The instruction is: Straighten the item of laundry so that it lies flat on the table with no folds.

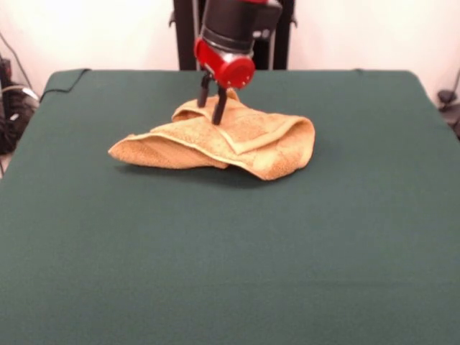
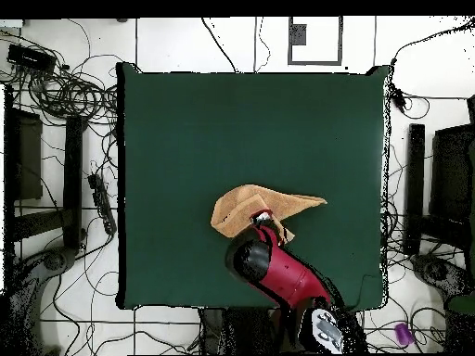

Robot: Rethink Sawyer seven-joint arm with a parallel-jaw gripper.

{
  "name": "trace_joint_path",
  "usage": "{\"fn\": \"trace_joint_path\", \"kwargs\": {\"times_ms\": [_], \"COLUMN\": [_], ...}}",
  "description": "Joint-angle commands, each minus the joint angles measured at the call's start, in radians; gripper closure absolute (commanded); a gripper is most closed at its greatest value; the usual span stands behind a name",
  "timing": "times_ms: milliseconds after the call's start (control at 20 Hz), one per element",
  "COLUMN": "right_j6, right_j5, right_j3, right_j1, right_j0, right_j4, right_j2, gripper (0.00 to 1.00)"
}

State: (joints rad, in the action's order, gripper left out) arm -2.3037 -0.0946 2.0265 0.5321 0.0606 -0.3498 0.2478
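Observation:
The item of laundry (image 1: 237, 140) is an orange-tan towel lying crumpled and folded over on itself, a little beyond the middle of the table (image 1: 230, 273). Its layers overlap, with a border band showing along one folded edge. My gripper (image 1: 210, 113) is over the towel's far, raised part, its two dark fingers (image 1: 219, 108) a little apart with their tips above the cloth. From overhead the towel (image 2: 250, 206) is a wedge pointing right on the green table (image 2: 241, 120). There the red arm hides its near edge and my gripper (image 2: 263, 219) barely shows.
Cables (image 2: 65, 93) lie tangled on the floor left of the table. Black stands (image 2: 416, 185) flank its sides. A small purple object (image 2: 403, 334) sits on the floor at lower right. Green cloth surrounds the towel on all sides.

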Motion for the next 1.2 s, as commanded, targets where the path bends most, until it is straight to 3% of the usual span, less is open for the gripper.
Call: {"fn": "trace_joint_path", "kwargs": {"times_ms": [50,400,750,800,1000,1200], "right_j6": [-0.237,-0.179,-0.172,-0.172,-0.173,-0.157], "right_j5": [-0.016,0.174,0.254,0.27,0.346,0.35], "right_j3": [0.046,0.065,0.046,0.04,0.001,-0.009], "right_j1": [-0.067,0.06,0.088,0.089,0.092,0.097], "right_j0": [-0.073,-0.152,-0.163,-0.167,-0.195,-0.171], "right_j4": [-0.072,-0.082,-0.067,-0.066,-0.061,-0.046], "right_j2": [-0.064,0.062,0.09,0.098,0.137,0.119], "gripper": [0.0,0.0,0.0,1.0,1.0,1.0]}}
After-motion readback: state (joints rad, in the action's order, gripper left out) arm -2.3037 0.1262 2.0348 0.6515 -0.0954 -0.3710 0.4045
